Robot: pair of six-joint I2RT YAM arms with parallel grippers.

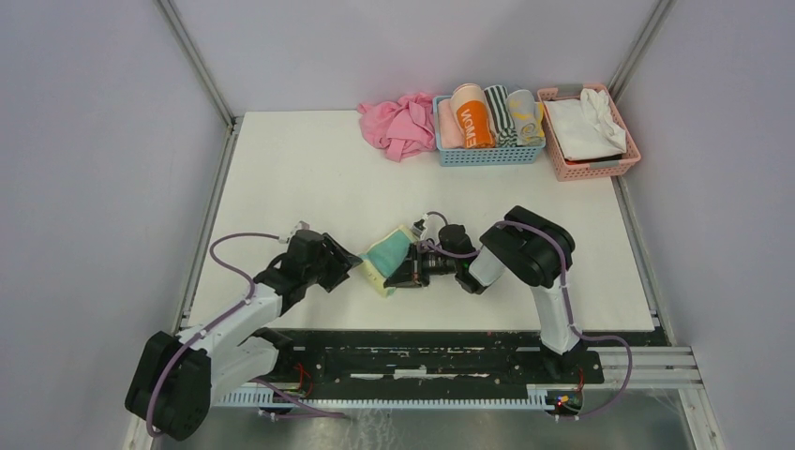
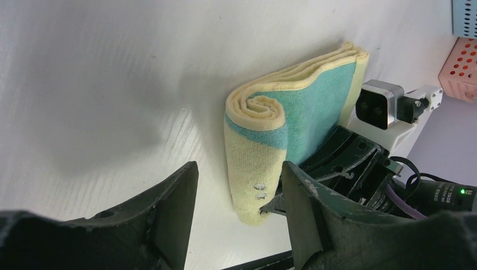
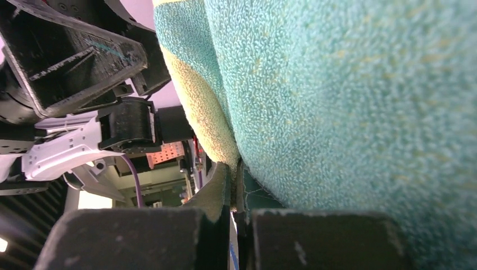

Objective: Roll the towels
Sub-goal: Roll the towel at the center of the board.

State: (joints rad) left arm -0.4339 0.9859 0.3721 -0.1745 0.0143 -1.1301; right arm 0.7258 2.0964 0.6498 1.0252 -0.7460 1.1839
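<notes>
While right fingers (image 3: 140, 236) pinch the yellow-teal towel (image 2: 264, 146) | left fingers (image 2: 169, 214) spread beside it

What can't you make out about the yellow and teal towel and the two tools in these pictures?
- Top external: the right tool covers part of the towel, and its roll is too small to judge.
- Left wrist: the right tool's body hides the towel's lower right part. Whether the left tool touches the towel is unclear.
- Right wrist: the towel fills most of the picture at close range, hiding the table.
</notes>
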